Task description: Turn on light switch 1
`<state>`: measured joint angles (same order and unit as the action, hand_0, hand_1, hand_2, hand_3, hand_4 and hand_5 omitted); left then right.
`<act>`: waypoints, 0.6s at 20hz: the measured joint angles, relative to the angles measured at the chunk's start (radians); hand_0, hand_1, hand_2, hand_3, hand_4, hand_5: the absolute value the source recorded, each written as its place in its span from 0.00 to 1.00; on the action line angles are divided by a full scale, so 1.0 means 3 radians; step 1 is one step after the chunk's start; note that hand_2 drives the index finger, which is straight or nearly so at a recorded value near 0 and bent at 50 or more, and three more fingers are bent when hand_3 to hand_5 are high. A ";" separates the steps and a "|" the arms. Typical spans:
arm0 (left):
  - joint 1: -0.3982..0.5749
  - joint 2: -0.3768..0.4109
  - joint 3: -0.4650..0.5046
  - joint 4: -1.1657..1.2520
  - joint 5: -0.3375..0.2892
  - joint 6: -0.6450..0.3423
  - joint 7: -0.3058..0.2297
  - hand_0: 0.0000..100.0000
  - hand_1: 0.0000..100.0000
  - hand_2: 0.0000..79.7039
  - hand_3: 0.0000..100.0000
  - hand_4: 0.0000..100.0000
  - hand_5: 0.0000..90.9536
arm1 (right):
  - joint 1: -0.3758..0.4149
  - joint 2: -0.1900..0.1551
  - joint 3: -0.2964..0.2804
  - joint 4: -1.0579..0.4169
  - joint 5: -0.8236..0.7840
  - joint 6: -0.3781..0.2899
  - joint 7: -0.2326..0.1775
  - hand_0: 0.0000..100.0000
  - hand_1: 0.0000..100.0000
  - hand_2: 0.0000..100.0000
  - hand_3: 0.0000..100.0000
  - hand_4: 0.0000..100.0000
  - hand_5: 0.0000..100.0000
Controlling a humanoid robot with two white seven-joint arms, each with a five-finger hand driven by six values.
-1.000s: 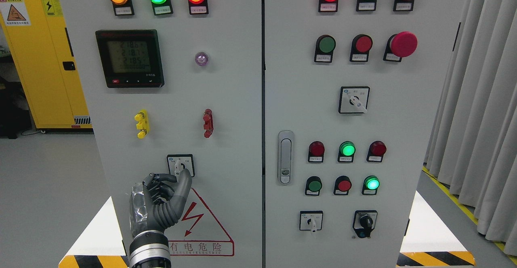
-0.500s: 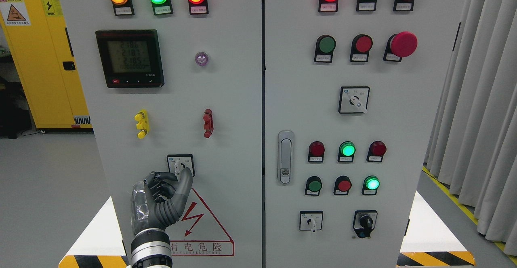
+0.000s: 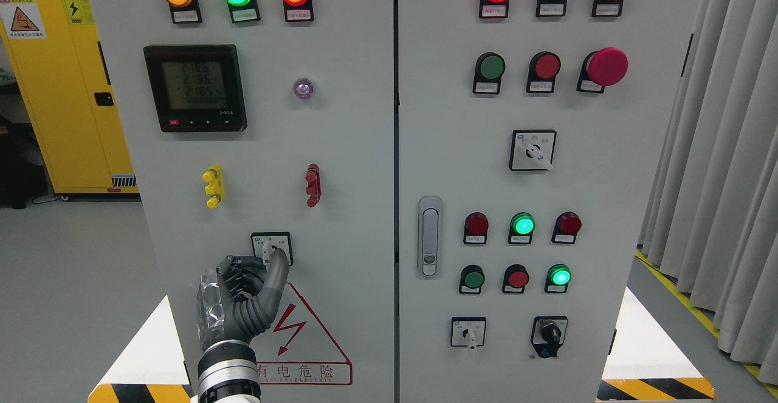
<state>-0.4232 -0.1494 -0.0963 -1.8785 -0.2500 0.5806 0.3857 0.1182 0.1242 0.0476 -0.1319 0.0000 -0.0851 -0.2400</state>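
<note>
Reaching up, the left robot hand [image 3: 246, 296] pinches the small white knob of the light switch [image 3: 271, 248] between thumb and curled fingers. That switch sits low on the gray left panel [image 3: 340, 148], with the red clip [image 3: 313, 185] at one o'clock.

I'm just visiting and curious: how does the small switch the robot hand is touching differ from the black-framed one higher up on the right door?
The lower-left switch has the left robot hand at its lever, fingertips on it; the right-door switch stands untouched. The lower-left switch looks smaller and thinner-framed, and its lever is partly hidden; the right-door switch's white lever points down-right. Both are square white-faced rotary switches.
</note>
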 measured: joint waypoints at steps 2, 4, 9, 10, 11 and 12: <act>-0.0003 0.0000 0.0000 0.0008 0.0000 0.0000 0.0002 0.28 0.61 0.75 0.92 0.90 0.97 | 0.0000 0.0000 0.0000 0.0000 0.0000 0.0000 0.0000 0.00 0.50 0.04 0.00 0.00 0.00; -0.0007 -0.0001 0.0000 0.0015 0.0000 0.0001 0.0003 0.29 0.61 0.75 0.92 0.90 0.97 | 0.0000 0.0000 0.0000 0.0000 0.0000 0.0000 0.0000 0.00 0.50 0.04 0.00 0.00 0.00; -0.0021 -0.0001 -0.0002 0.0027 0.0002 0.0001 0.0009 0.33 0.60 0.76 0.92 0.90 0.97 | 0.0000 0.0000 0.0000 0.0000 0.0000 0.0000 0.0000 0.00 0.50 0.04 0.00 0.00 0.00; -0.0023 -0.0001 -0.0002 0.0028 0.0001 0.0001 0.0013 0.35 0.60 0.76 0.92 0.90 0.97 | 0.0000 0.0000 0.0000 0.0000 0.0000 0.0000 0.0000 0.00 0.50 0.04 0.00 0.00 0.00; -0.0025 -0.0001 -0.0002 0.0031 0.0002 0.0001 0.0016 0.35 0.60 0.76 0.92 0.90 0.97 | 0.0000 0.0000 0.0000 0.0000 0.0000 0.0000 0.0000 0.00 0.50 0.04 0.00 0.00 0.00; -0.0027 -0.0001 -0.0002 0.0033 0.0001 0.0001 0.0018 0.36 0.60 0.76 0.92 0.90 0.97 | 0.0000 0.0000 0.0000 0.0000 0.0000 0.0000 0.0000 0.00 0.50 0.04 0.00 0.00 0.00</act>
<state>-0.4313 -0.1499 -0.0970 -1.8687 -0.2496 0.5809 0.3910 0.1182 0.1243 0.0476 -0.1319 0.0000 -0.0852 -0.2400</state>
